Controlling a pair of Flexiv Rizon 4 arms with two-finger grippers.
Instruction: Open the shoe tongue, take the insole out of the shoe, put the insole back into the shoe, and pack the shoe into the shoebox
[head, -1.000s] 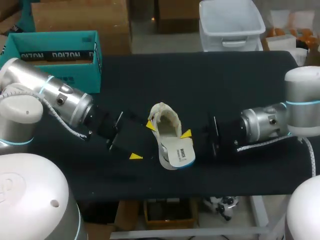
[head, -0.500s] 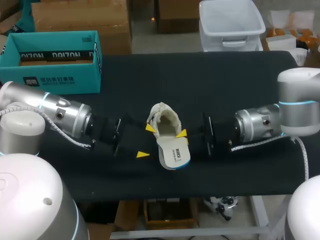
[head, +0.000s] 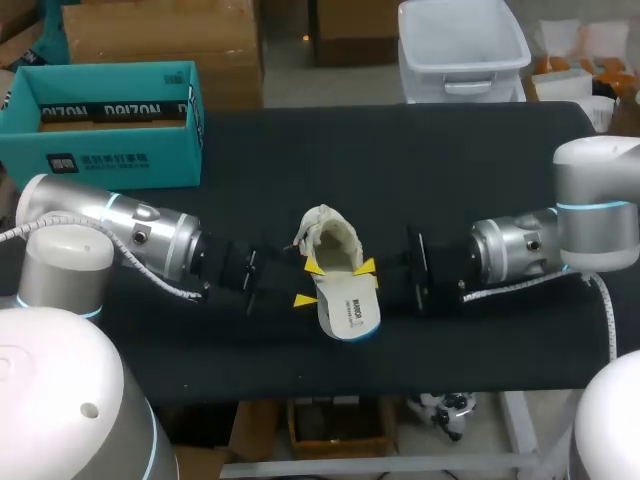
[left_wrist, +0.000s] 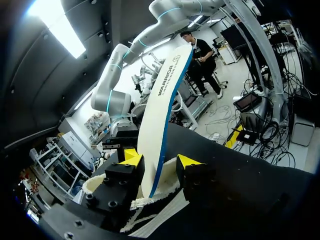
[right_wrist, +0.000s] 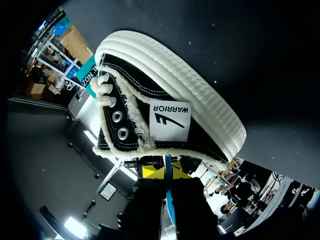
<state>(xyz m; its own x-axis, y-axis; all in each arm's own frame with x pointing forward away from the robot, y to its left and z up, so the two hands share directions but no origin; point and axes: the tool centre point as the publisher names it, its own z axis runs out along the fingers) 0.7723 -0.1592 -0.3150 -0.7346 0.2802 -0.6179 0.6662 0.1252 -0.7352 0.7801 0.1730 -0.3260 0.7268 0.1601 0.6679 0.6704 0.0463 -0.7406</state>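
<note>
A white fleece-lined shoe (head: 330, 240) lies mid-table, and its white insole (head: 350, 312) with a blue edge sticks out of the opening toward the front. My right gripper (head: 365, 268) is shut on the insole's edge at the shoe's right side. In the right wrist view the insole (right_wrist: 168, 200) runs edge-on between the fingers, with the black-sided shoe (right_wrist: 170, 120) just ahead. My left gripper (head: 309, 284) straddles the insole from the left. In the left wrist view the insole (left_wrist: 160, 110) stands between the fingers of the left gripper (left_wrist: 159, 161), against one and a small gap from the other.
A teal open shoebox (head: 110, 160) stands at the table's back left corner, well behind my left arm. Bare black tabletop (head: 420, 170) spreads behind and to the right of the shoe.
My left arm has moved right until its fingers flank the insole, and they have narrowed. My right gripper shifted slightly left with the insole early on, then held still.
</note>
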